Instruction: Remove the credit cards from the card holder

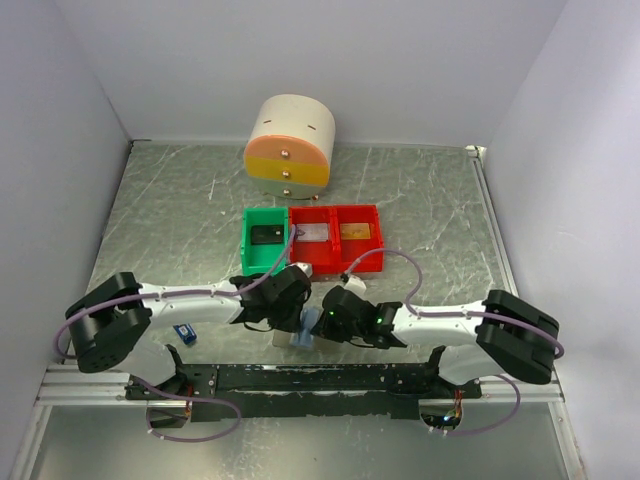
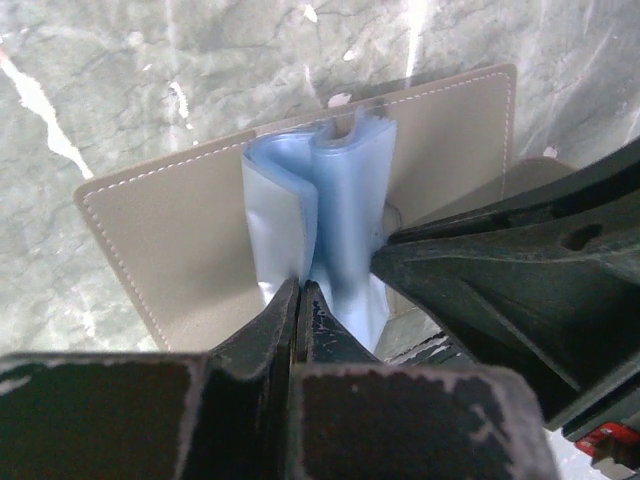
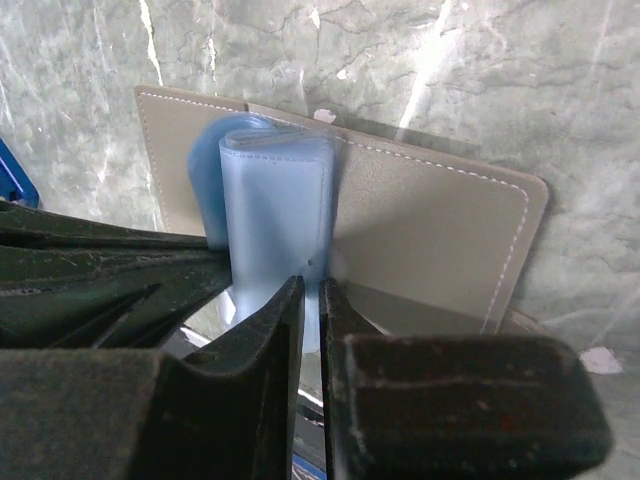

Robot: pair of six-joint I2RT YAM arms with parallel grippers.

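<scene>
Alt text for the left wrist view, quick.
The left fingers pinch the pale blue pockets standing up from the open grey-brown card holder, lying flat on the marbled table. The right fingers reach in from the right.

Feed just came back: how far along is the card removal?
Done: black card, silver card and gold card lie in the bins. In hand: left gripper and right gripper pinch the open card holder's blue pockets. Remaining: any cards inside them are hidden.

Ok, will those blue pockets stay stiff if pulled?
Probably floppy: the blue pockets bow and curl where the left end effector pinches them. Their glossy film looks slippery. The thin card holder may lift along with them.
</scene>
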